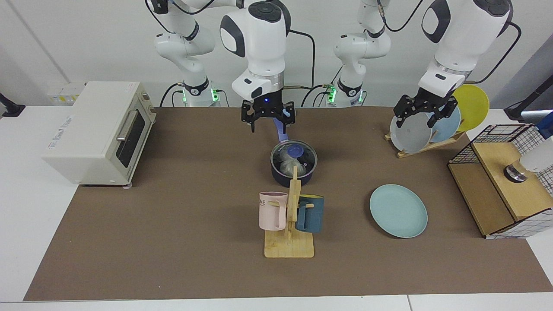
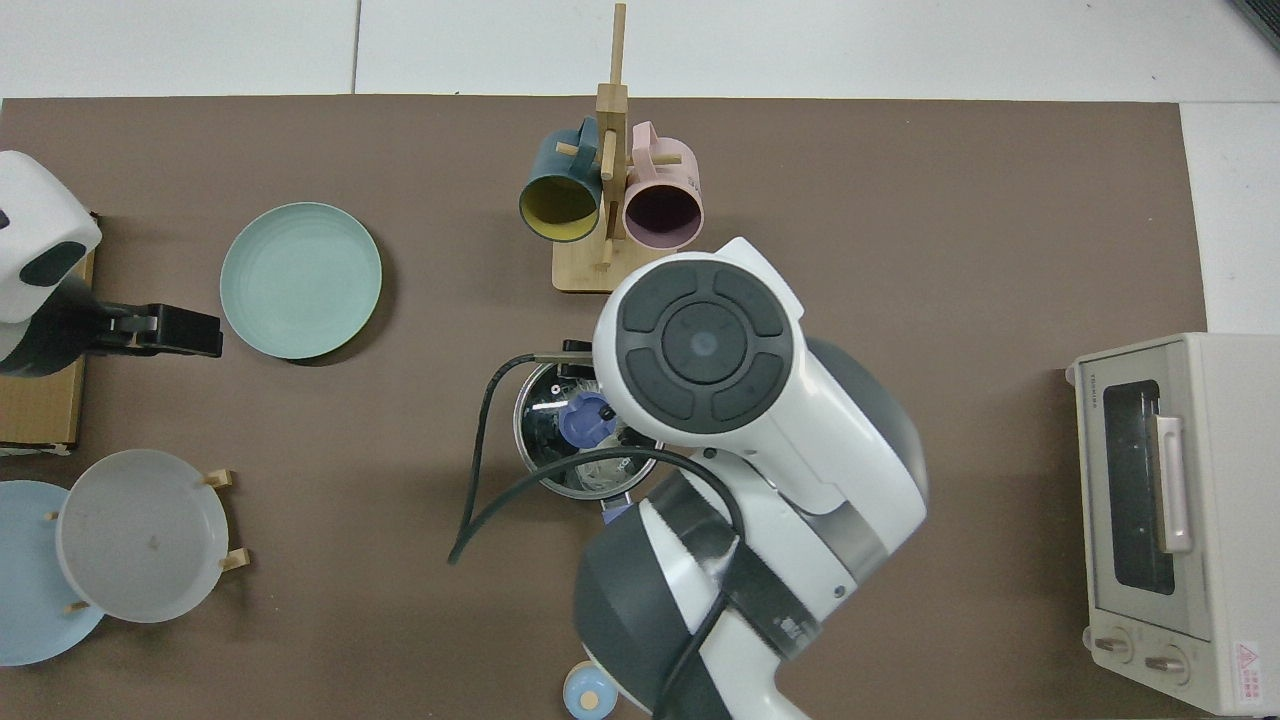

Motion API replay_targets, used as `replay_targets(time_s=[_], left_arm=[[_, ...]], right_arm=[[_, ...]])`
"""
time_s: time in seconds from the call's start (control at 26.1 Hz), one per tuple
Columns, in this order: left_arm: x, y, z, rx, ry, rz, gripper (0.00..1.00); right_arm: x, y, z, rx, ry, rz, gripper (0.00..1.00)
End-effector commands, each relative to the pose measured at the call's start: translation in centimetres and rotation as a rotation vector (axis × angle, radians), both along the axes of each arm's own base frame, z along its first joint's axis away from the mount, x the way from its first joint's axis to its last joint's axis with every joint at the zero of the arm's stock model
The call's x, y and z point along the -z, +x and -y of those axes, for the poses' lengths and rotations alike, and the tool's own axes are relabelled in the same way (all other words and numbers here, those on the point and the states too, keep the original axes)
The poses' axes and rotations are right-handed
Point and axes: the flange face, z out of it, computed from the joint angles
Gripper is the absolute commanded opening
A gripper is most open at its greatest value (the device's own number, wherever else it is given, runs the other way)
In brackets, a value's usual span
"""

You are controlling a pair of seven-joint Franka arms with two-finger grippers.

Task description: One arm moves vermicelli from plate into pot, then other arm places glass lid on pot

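- Both views are bright and evenly lit, seemingly from overhead.
- Shadows are soft and short: a dark crescent under the turquoise plate (image 2: pixel 300 280) and beneath the toaster oven (image 1: pixel 97 131).
- Faint glare on the glass lid (image 1: pixel 293 154).
- Everything looks in focus.
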Motion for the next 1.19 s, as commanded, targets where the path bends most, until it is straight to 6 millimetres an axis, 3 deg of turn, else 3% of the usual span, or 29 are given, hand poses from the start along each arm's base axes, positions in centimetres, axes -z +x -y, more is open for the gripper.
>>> replay_targets(time_s=[0.0, 0.12, 0.35, 0.54, 0.73, 0.84, 1.07, 1.15], left_arm=[[-0.6, -0.2, 0.1, 0.011, 0.020, 0.009, 1.00], [-0.8, -0.2, 0.0, 0.010, 0.020, 0.012, 1.00], [-0.8, -0.2, -0.2, 0.007, 0.020, 0.012, 1.00], [-0.8, -0.2, 0.1, 0.011, 0.020, 0.012, 1.00], [-0.8, -0.2, -0.1, 0.008, 0.020, 0.012, 1.00], [-0.8, -0.2, -0.1, 0.008, 0.020, 0.012, 1.00], [-0.8, -0.2, 0.1, 0.011, 0.020, 0.012, 1.00], [-0.8, -0.2, 0.1, 0.013, 0.020, 0.012, 1.00]], right_arm=[[-1.7, 0.3, 5.5, -0.016, 0.004, -0.030, 1.00], [-2.7, 0.8, 8.4, -0.040, -0.009, -0.028, 1.00], [-5.4, 1.5, 17.2, -0.085, 0.022, -0.055, 1.00], [-7.0, 1.6, 22.8, -0.096, 0.027, -0.039, 1.00], [-9.4, 0.8, 27.5, -0.019, 0.032, -0.001, 1.00], [-10.1, 0.3, 29.2, 0.001, 0.029, 0.000, 1.00], [-10.0, -0.1, 34.2, -0.068, 0.017, -0.020, 1.00], [-10.5, -0.9, 35.1, -0.070, 0.014, -0.028, 1.00]])
